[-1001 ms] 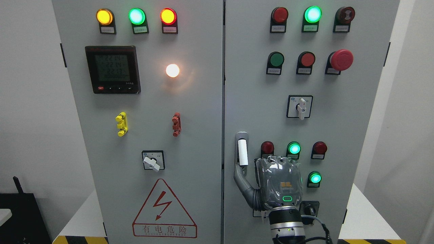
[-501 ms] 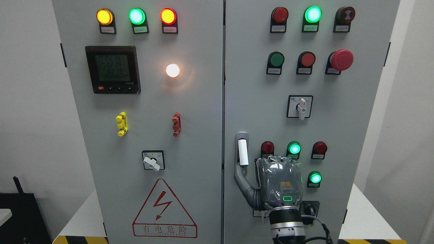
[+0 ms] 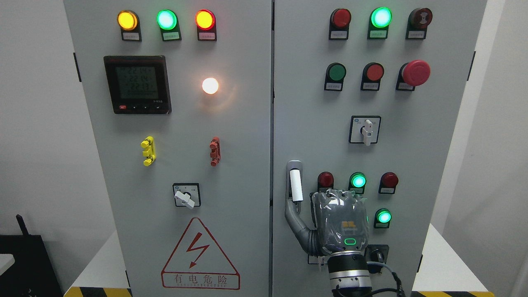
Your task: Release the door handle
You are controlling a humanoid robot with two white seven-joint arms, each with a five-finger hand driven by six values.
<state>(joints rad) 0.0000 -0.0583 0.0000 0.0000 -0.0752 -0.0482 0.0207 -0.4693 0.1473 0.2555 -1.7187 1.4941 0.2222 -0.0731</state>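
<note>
The door handle (image 3: 295,185) is a white upright lever in a grey mount, at the left edge of the right cabinet door (image 3: 313,123). My right hand (image 3: 330,214) comes up from the bottom edge and sits just right of and below the handle, its back towards the camera. Its thumb (image 3: 293,216) stretches out left and up, and its tip touches the handle's lower end. The other fingers point towards the panel, beside the handle and not around it. The hand holds nothing. The left arm is out of view.
Lit lamps (image 3: 358,180), push buttons and a red emergency stop (image 3: 416,72) crowd the right door around the hand. A rotary switch (image 3: 365,130) is above it and a black knob (image 3: 376,255) beside the wrist. The left door (image 3: 185,123) carries a meter and a warning triangle.
</note>
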